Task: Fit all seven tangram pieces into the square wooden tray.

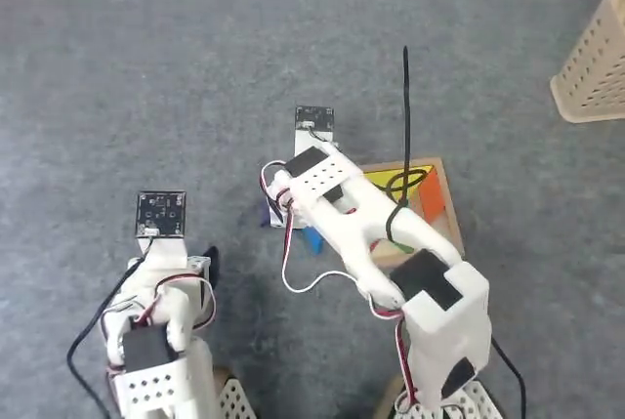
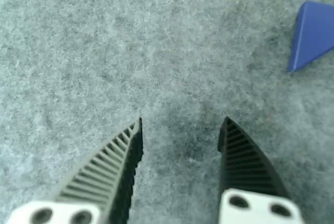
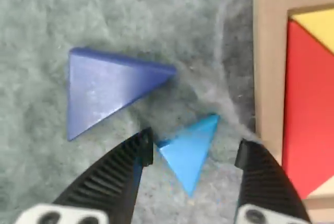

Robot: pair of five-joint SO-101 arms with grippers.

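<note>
My right gripper (image 3: 195,148) is open over a small light blue triangle (image 3: 189,148), one finger on each side of it. A larger dark blue triangle (image 3: 104,89) lies flat on the carpet just beyond. The square wooden tray (image 3: 269,51) stands beside them with a red piece (image 3: 308,109) and a yellow piece (image 3: 315,23) inside. From above, the tray (image 1: 451,206) sits under the right arm, showing yellow (image 1: 383,180) and orange (image 1: 432,196) pieces; the light blue triangle (image 1: 312,239) peeks out by the arm. My left gripper (image 2: 180,132) is open over bare carpet, a dark blue piece (image 2: 313,33) farther off.
Grey carpet covers the whole work area. A beige slatted basket (image 1: 596,58) stands at the far right edge. A black cable (image 1: 405,116) rises from the right arm over the tray. Open carpet lies to the left and far side.
</note>
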